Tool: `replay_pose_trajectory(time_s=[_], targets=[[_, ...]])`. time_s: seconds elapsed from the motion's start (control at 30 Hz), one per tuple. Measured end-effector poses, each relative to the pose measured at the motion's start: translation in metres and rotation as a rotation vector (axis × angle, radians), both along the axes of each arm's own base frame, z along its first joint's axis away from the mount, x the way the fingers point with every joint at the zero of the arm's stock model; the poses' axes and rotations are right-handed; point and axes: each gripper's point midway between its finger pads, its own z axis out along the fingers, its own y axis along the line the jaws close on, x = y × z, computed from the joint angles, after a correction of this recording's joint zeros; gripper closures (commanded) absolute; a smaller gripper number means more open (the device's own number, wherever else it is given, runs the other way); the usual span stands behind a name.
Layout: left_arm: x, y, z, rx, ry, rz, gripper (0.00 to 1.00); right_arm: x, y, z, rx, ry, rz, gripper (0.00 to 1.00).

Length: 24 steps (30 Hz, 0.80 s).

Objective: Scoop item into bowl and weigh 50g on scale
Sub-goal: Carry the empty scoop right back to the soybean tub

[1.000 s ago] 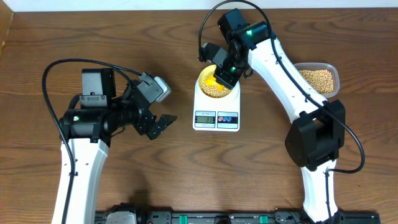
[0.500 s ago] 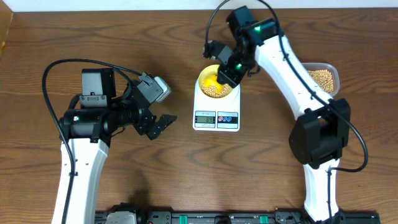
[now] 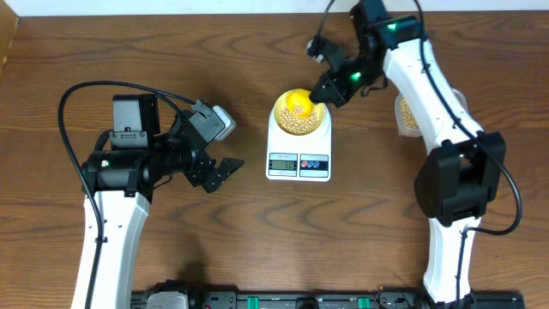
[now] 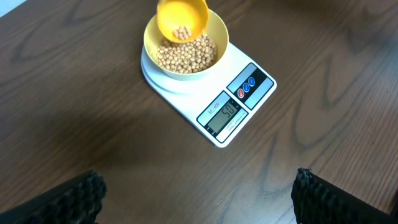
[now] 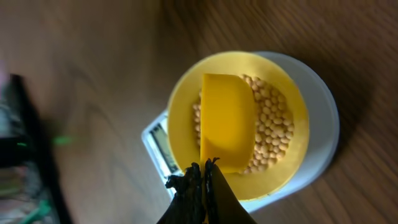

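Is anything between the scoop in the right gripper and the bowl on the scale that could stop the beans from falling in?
Nothing visible does. The right gripper holds the scoop directly above the open bowl on the scale, and under the scoop there are only beans.

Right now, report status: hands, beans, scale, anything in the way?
Left hand open, empty. Right hand shut on yellow scoop, over bowl. Beans fill bowl, bowl sits on scale. Nothing blocking.
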Motion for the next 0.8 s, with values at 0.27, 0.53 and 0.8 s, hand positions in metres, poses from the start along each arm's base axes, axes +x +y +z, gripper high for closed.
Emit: replay_pose_trajectory(time_s=[0.27,0.53,0.8], targets=[[0.000,0.000,0.000,0.000,0.000,0.000,0.02,0.007,-0.016,0.033,0.167,0.019,-0.047,0.99],[0.000,0.000,0.000,0.000,0.000,0.000,0.02,0.009,-0.064,0.079,0.215,-0.030,-0.151,0.99],[0.000,0.000,0.000,0.000,0.000,0.000,0.02,0.005,-0.133,0.102,0.218,-0.005,-0.320,0.99]])
